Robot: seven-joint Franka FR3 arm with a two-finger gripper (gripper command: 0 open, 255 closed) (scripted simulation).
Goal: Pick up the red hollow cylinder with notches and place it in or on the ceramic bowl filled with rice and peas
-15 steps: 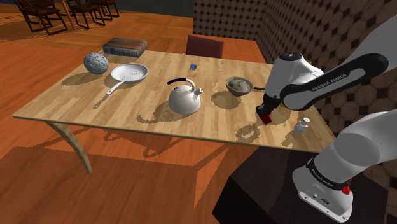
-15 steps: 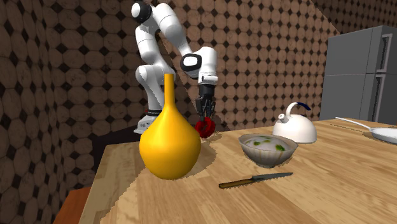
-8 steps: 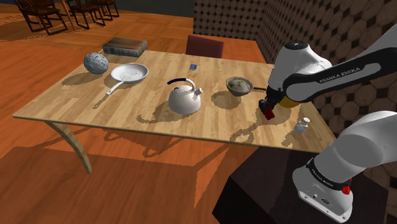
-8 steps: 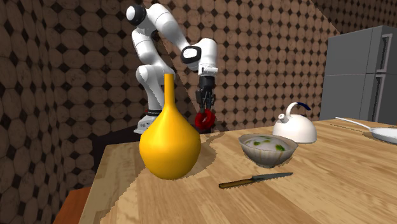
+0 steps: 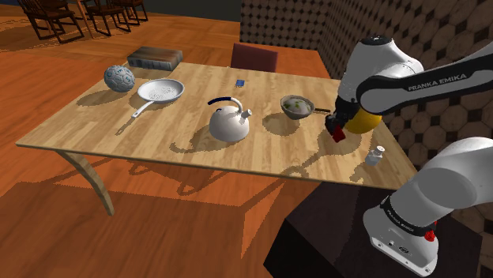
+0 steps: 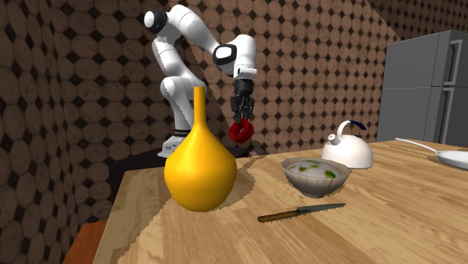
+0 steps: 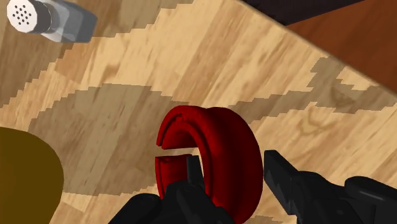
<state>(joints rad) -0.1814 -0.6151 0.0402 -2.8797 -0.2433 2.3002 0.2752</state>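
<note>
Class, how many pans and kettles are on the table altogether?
2. The frying pan lies by the patterned ball at the shoulder view's left; the kettle stands mid-table, beside the bowl. The arm hides one corner of the table.

Below the gripper, the table is pale, grained wood; the cylinder it clasps looks smooth, faintly glossy.
</note>
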